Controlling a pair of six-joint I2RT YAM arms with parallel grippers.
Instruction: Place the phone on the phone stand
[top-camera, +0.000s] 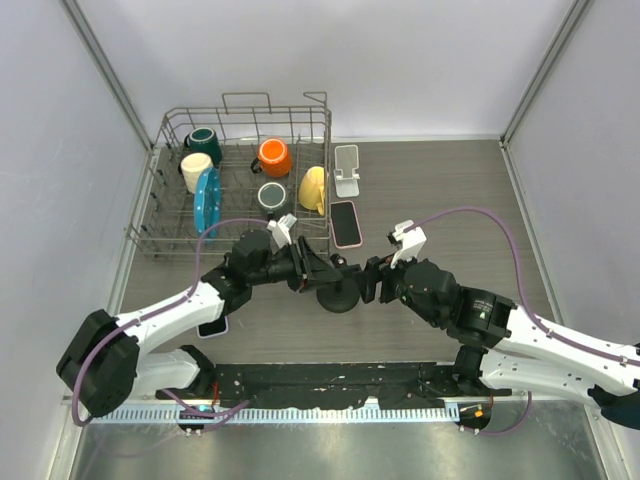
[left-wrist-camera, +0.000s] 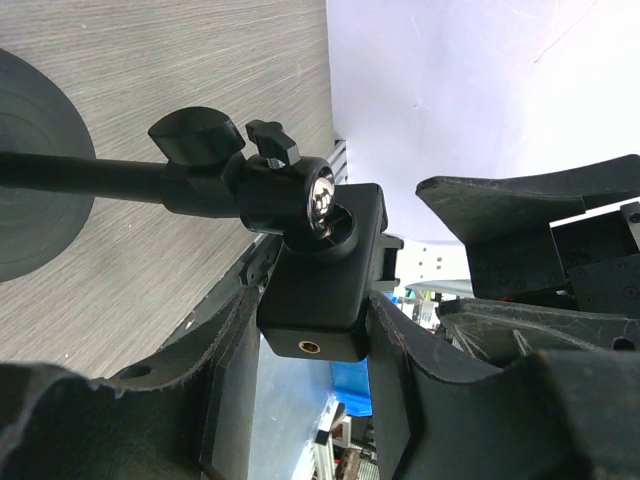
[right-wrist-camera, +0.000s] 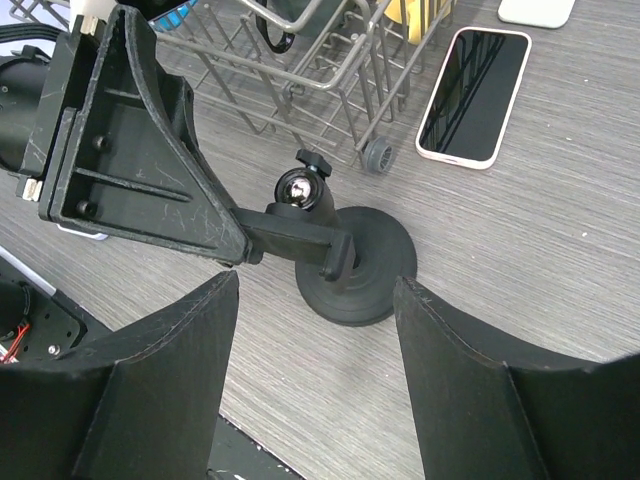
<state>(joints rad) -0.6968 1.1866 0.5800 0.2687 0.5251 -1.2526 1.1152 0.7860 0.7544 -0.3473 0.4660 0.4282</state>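
Phone (top-camera: 346, 223) flat beside rack (top-camera: 245, 112), left jaws gripping phone stand (top-camera: 338, 296), right jaws wide nearby

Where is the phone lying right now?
In the top view, the phone lies flat right of the dish rack, between the white stand and the black phone stand.

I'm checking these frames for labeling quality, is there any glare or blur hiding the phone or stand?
Top external: even light, soft shadows, all sharp. Left wrist: a bright glint on the stand's ball joint, the wall behind blown out white, the near fingers dark. Right wrist: striped reflections on the phone screen, its outline clear.
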